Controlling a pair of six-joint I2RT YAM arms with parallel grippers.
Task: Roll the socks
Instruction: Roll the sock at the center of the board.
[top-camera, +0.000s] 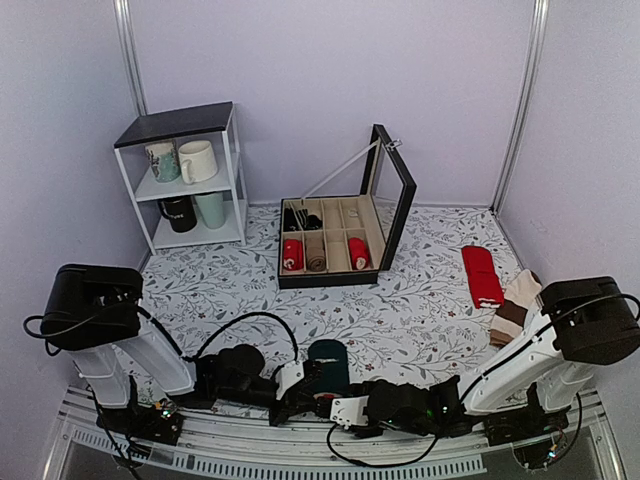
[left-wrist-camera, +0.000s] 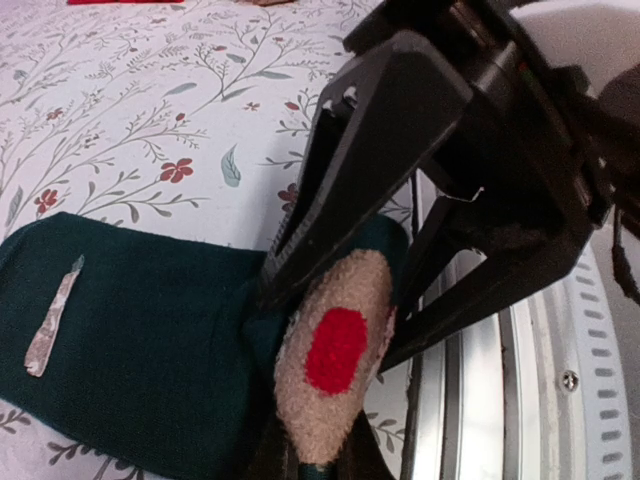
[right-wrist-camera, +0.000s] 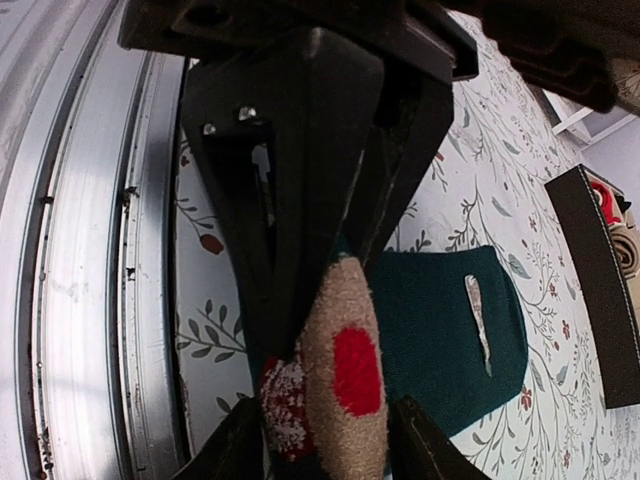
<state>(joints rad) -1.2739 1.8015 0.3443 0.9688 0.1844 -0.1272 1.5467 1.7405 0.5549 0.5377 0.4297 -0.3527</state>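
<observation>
socks (top-camera: 327, 360): dark teal, lying flat on the surface (top-camera: 230, 290) at the middle of its near edge, both claws at the near end
long axis: near edge to far edge; rounded free end points at the far edge, toward the box (top-camera: 330, 250)
near end: folded up, showing beige terry lining (left-wrist-camera: 335, 350) with a red patch
top face: smooth, one pale sliver (left-wrist-camera: 55, 315) lying crosswise
left claw (right-wrist-camera: 300, 310): narrow, pinched onto the folded near end
right claw (left-wrist-camera: 335, 328): about half-wide, one finger against each side of the folded end, closing on it
rail (left-wrist-camera: 480, 400): metal, along the near edge, just beside the folded end
cloth: white with leaf and flower print, covering the surface
box: black, lid raised, middle of the far edge; red and beige rolls in its compartments
red socks (top-camera: 482, 275): flat, by the right edge
beige-and-brown socks (top-camera: 515, 305): just beside the red ones, toward the near right corner
shelf (top-camera: 190, 175): white frame, far left corner, mugs on two levels
</observation>
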